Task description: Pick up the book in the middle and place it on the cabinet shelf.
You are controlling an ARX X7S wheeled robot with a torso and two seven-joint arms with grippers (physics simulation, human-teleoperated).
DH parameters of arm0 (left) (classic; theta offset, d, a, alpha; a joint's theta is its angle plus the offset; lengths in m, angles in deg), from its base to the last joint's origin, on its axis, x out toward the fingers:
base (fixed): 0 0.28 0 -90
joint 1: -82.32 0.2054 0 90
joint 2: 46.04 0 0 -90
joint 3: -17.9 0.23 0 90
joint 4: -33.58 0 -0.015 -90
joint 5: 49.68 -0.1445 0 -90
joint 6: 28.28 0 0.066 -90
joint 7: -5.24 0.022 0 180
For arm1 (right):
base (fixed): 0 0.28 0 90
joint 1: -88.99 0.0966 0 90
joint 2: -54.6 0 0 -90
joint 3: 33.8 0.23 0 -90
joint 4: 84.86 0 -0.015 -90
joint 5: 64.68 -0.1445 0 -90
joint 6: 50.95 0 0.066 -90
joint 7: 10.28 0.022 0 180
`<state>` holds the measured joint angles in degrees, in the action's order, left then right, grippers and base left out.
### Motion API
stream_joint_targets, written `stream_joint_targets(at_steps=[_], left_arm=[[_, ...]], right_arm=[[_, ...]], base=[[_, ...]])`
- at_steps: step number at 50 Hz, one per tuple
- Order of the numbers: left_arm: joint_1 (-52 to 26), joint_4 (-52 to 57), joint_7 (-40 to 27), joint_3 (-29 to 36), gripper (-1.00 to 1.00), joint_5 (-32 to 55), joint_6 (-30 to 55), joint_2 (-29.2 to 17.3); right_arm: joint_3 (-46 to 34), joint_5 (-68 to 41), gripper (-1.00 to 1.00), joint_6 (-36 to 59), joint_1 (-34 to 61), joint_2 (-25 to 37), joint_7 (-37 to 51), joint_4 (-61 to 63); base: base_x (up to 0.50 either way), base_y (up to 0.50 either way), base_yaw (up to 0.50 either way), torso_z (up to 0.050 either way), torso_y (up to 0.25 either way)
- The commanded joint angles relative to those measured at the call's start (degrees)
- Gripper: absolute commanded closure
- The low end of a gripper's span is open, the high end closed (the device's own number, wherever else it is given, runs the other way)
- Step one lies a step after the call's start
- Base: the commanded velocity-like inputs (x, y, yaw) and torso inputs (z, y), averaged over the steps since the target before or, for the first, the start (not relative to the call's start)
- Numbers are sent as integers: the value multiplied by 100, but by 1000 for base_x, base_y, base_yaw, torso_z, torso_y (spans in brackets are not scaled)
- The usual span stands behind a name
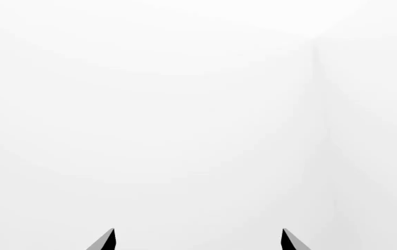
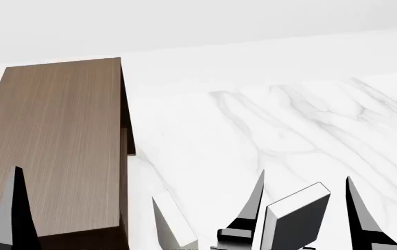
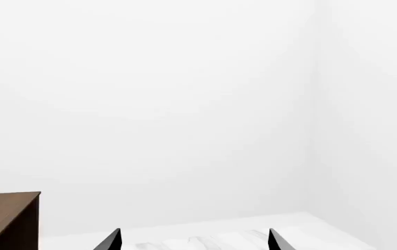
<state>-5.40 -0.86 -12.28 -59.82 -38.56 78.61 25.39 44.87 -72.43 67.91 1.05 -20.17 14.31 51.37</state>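
Cabinet shelf (image 2: 52,151) at head view's left — tall, dark brown wood grain, lighter flat top, sharp straight edges; wide bare marble tabletop (image 2: 275,130) to its right, white with grey veins. Book (image 2: 297,219) tilted at the near edge, dark grey cover, white page edge, standing between the right gripper's (image 2: 304,208) spread fingers; contact cannot be told. Left gripper (image 2: 87,208) fingers set wide, one tip over the cabinet top. An off-white book (image 2: 173,221) leans between the two grippers.
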Motion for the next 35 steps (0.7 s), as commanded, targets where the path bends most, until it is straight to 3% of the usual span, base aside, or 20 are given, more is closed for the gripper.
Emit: stream_joint_targets(at_steps=[1,24,28,35], left_arm=[[-25,59,-42,105,-100,-60,53,-100],[-107,208,-209,219,-100,-211,201,-269],[-168,432,-377,142,-100,-132,375,-292],[-697,439,-2174,679,-100,1025,315,-1497]], right_arm=[[-16,-21,-100,-78,-17,33,34,-95],[-106,-53,-100,-79,-3,73,103,-204],[-123,-60,-100,-75,-1,86,109,-203],[-127,-85,-100,-44,-3,112,128,-156]], base=[[0,0,0,46,-160],[0,0,0,37,-213],[0,0,0,0,0],[0,0,0,0,0]])
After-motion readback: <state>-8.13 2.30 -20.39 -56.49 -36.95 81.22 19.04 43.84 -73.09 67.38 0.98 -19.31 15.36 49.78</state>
